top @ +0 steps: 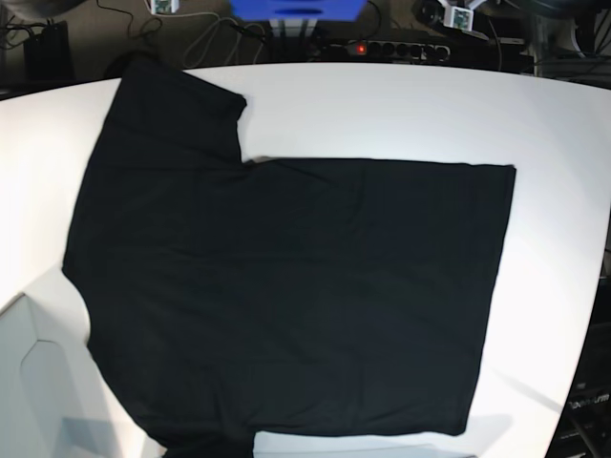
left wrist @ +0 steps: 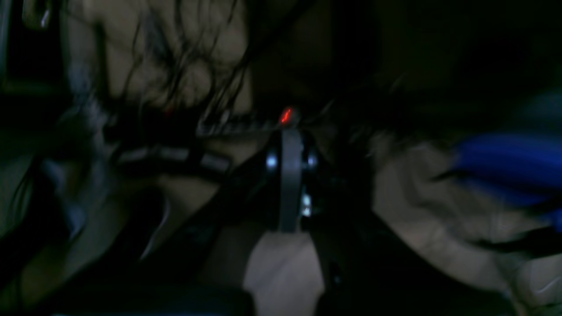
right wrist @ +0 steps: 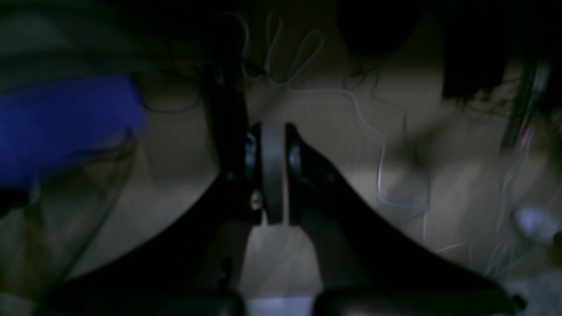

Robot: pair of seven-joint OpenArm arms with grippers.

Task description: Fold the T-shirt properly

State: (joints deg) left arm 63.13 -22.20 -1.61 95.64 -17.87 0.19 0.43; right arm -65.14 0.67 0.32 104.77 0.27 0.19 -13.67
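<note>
The black T-shirt (top: 286, 296) lies spread flat on the white table (top: 554, 143) in the base view. Its plain face is up; no print shows. One sleeve points to the far left corner, the hem runs down the right side, and its lower left part goes out of frame. Only small parts of both arms show at the top edge of the base view. In the dim, blurred left wrist view my left gripper (left wrist: 290, 175) looks shut and empty, away from the shirt. In the right wrist view my right gripper (right wrist: 273, 171) also looks shut and empty. No fabric shows in either wrist view.
Behind the table's far edge are a power strip with a red light (top: 382, 48), a blue box (top: 296, 8) and cables. A pale grey panel (top: 29, 382) is at the lower left. Both wrist views show cables and a blue object (left wrist: 509, 166) (right wrist: 66, 123).
</note>
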